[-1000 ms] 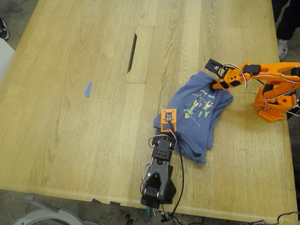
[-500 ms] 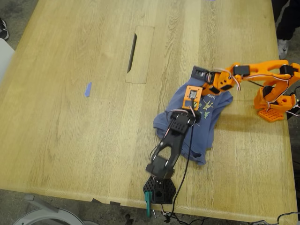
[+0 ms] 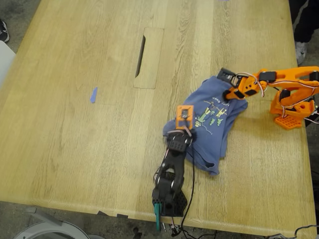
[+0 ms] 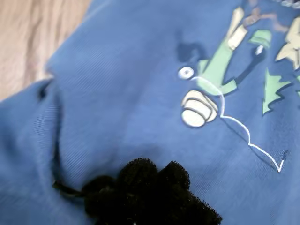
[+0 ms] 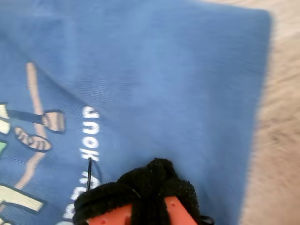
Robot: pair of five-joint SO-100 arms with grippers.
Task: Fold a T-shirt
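Note:
The periwinkle-blue T-shirt (image 3: 209, 124) lies nearly flat on the wooden table, toward the exterior view's right, print side up. My first gripper (image 3: 186, 127), on the black arm, sits over the shirt's near-left part. In the first wrist view its black fuzzy pad (image 4: 154, 194) rests on the cloth (image 4: 117, 103) beside the green cartoon print (image 4: 218, 70). My second gripper (image 3: 231, 93), on the orange arm, is at the shirt's far right corner. In the second wrist view its pad (image 5: 145, 194) lies on the cloth (image 5: 168, 70) near the white text (image 5: 89, 136). Neither view shows both jaws.
A small blue tape scrap (image 3: 93, 94) lies at the exterior view's left. A rectangular cut-out panel (image 3: 148, 57) is set in the table top. The orange arm's base (image 3: 291, 107) stands at the right edge. A person's shoe (image 3: 301, 51) shows beyond it.
Half a second ago both arms were reached in over the shirt's chest. Both have drawn back to about where they were a second ago. The shirt lies much the same.

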